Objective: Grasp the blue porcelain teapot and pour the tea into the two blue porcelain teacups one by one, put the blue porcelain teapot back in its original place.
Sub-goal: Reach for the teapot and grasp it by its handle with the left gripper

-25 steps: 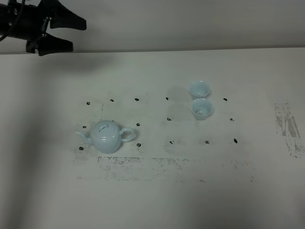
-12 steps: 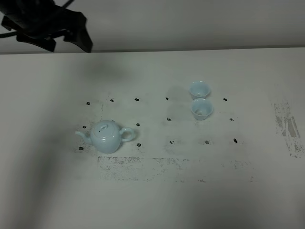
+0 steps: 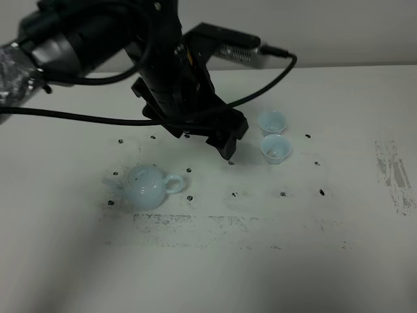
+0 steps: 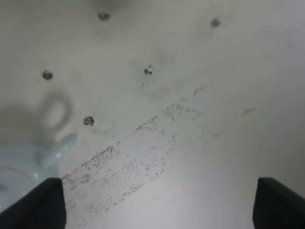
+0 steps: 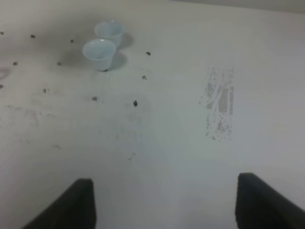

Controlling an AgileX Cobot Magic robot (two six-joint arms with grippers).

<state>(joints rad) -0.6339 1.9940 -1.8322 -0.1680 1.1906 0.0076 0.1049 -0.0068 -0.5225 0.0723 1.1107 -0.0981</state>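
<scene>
The blue porcelain teapot [image 3: 146, 186] stands on the white table [image 3: 326, 261] at the left, its lid on, spout to the left and handle to the right. The two blue porcelain teacups [image 3: 272, 121] [image 3: 275, 149] stand side by side right of centre; no tea shows in them. My left gripper [image 3: 229, 137] hangs open above the table between teapot and cups, holding nothing. In the left wrist view the open gripper [image 4: 157, 205] looks down on bare table, with the blurred teapot [image 4: 19, 167] at the edge. My right gripper [image 5: 164, 202] is open and well short of the teacups [image 5: 99, 51] [image 5: 108, 31].
Small black dots [image 3: 234, 194] mark a grid on the table around the teapot and cups. A scuffed patch [image 3: 394, 176] lies at the right and another [image 3: 195, 228] in front of the teapot. A grey wall [image 3: 352, 32] runs behind the table's far edge.
My left arm has swung from the far left corner to above the middle of the table, between teapot and cups. Teapot and cups have not moved.
</scene>
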